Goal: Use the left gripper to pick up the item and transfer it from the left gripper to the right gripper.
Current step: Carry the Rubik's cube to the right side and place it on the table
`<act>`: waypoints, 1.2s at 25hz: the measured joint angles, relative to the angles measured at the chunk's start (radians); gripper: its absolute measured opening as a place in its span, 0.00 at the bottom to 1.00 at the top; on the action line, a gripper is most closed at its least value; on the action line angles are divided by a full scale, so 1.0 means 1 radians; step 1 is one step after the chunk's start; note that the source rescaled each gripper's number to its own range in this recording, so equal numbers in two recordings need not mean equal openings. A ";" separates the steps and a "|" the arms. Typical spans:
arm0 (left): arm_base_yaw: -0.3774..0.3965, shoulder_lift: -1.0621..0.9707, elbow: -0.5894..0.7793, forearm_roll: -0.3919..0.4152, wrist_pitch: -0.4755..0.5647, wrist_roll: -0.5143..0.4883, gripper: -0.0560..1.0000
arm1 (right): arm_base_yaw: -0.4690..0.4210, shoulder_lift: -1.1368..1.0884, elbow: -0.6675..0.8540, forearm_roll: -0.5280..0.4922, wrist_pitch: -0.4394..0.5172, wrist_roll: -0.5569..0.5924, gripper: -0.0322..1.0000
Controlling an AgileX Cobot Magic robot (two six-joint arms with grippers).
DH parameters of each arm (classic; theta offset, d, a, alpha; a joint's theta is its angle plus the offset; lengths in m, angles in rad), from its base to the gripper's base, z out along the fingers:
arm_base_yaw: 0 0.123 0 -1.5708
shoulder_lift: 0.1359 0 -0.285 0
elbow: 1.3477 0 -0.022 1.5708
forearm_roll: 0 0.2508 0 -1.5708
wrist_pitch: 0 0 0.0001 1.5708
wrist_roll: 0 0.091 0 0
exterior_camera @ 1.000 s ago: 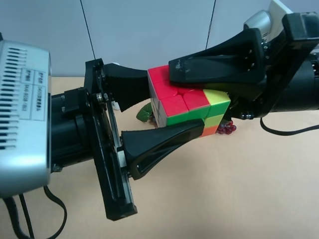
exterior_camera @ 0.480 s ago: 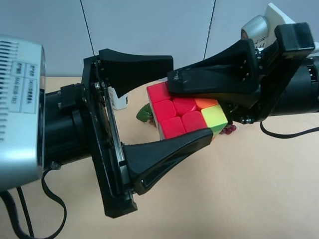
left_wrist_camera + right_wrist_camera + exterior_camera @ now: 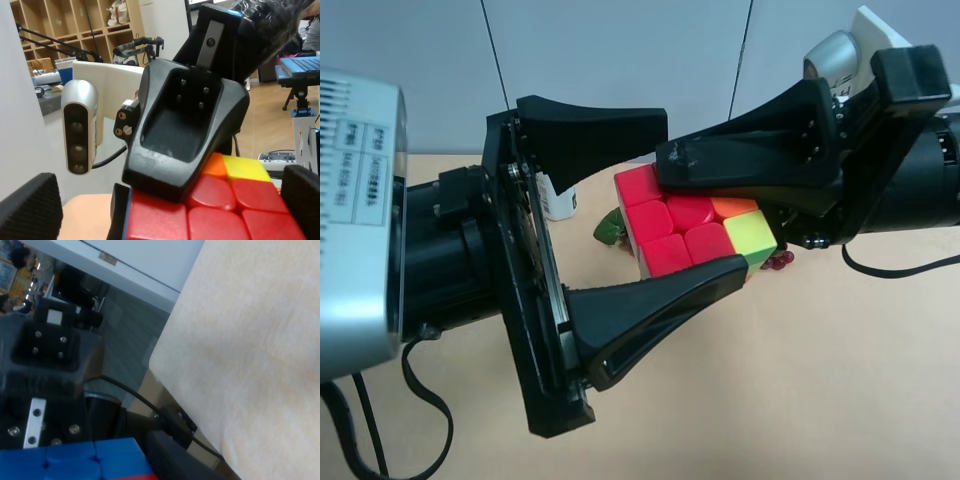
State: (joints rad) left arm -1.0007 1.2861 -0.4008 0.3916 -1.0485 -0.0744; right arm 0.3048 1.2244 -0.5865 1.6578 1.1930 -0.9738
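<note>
The item, a puzzle cube [image 3: 665, 250] with red, yellow, orange and green squares showing, hangs in the air above the table. The right gripper [image 3: 672, 195], black with a white wrist housing, comes in from the exterior high view's right and is shut on the cube; its lower finger is hidden behind the cube. The left gripper [image 3: 700, 200], black with a grey vented housing, is open, with its upper finger clear of the cube and its lower finger still against it. In the left wrist view the cube [image 3: 215, 210] sits under the right gripper's finger [image 3: 185, 130]. The right wrist view shows the cube's blue face [image 3: 75, 460].
A tan table [image 3: 800, 380] lies below both arms. A white bottle [image 3: 558, 200], a green object [image 3: 608, 230] and a red-purple grape bunch [image 3: 780, 260] stand behind the cube. Black cables hang at the left [image 3: 420, 400] and right [image 3: 900, 262].
The left gripper has opened; its upper finger rose clear. The cube stays in the right gripper, slightly turned. In the last half second, almost nothing moved.
</note>
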 joint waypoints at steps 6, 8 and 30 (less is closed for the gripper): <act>0.000 0.000 0.000 0.000 0.000 -0.003 0.73 | 0.000 0.000 0.000 0.000 0.000 0.001 0.04; 0.000 0.000 0.000 0.000 0.000 -0.003 0.73 | 0.000 0.000 0.000 0.000 0.000 0.001 0.04; -0.001 -0.246 0.074 -0.026 0.283 -0.017 0.73 | 0.000 0.000 0.000 0.000 -0.001 0.002 0.04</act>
State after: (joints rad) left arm -1.0017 1.0399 -0.3263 0.3655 -0.7654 -0.0918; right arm 0.3048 1.2244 -0.5865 1.6574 1.1918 -0.9717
